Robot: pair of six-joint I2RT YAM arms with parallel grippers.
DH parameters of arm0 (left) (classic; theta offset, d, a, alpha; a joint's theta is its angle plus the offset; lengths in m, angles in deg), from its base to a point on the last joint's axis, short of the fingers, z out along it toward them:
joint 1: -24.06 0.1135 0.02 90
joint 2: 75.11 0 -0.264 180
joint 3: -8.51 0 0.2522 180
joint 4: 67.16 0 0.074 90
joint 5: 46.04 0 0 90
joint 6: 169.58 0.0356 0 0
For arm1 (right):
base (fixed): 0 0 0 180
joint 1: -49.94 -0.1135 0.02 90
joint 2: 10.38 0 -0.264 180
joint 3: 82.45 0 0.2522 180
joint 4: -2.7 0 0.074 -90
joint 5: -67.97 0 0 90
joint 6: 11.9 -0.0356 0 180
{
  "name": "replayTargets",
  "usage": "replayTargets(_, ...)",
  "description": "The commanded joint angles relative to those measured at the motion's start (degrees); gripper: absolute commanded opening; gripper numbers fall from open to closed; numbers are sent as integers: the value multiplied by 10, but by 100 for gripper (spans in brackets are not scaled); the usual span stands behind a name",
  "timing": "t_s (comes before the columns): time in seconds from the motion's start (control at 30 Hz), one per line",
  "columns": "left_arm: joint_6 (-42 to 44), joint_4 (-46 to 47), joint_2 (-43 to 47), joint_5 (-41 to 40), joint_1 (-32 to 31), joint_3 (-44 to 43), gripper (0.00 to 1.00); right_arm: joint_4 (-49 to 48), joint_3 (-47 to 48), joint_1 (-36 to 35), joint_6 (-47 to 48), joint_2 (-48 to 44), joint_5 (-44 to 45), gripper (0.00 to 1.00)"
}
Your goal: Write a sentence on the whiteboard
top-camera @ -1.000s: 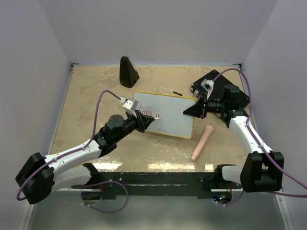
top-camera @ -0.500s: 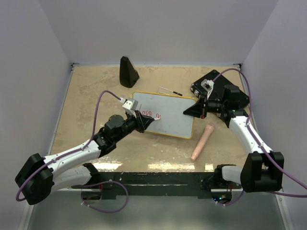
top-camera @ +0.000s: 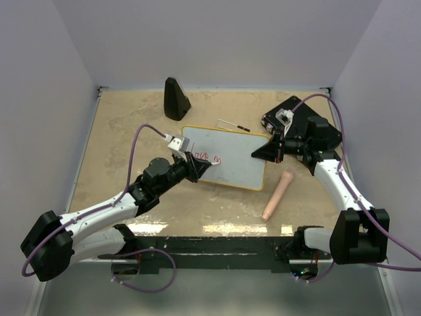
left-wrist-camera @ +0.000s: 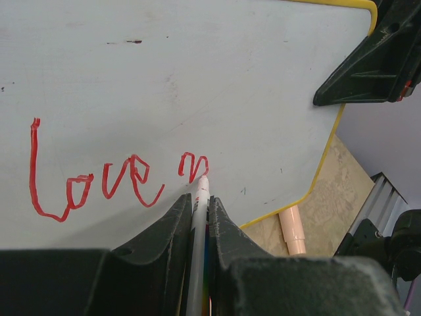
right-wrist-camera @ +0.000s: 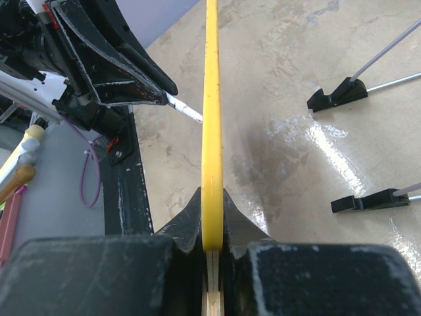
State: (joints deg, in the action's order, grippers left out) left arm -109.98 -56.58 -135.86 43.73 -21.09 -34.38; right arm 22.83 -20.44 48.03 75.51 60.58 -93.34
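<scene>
the whiteboard [top-camera: 238,166] stands upright mid-table, slightly skewed, with a yellow rim. red writing [top-camera: 209,158] sits near its 9 o'clock edge. the left gripper [top-camera: 209,167], reaching in from 8 o'clock, is closed on a marker [top-camera: 214,164] whose pale tip meets the board just beside the writing. the right gripper [top-camera: 258,153] pinches the board's 3 o'clock edge. a black wedge [top-camera: 175,99] stands at 11 o'clock of the board, a thin rod [top-camera: 233,124] lies just past its far rim, and a peach cylinder [top-camera: 277,195] lies at 4 o'clock, near the board's corner.

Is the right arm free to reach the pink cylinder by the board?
Likely not yet: the right gripper is clamped on the whiteboard rim; the cylinder itself lies unobstructed nearby.
</scene>
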Motion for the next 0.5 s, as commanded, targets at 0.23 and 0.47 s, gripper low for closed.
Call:
replayTargets(0.23, 9, -1, 12, -1, -2, 6, 0, -28, 5, -2, -12, -21, -49, 0)
replayTargets(0.47, 10, -9, 22, 0, -2, -2, 0, -29, 4, -2, -11, -20, -49, 0)
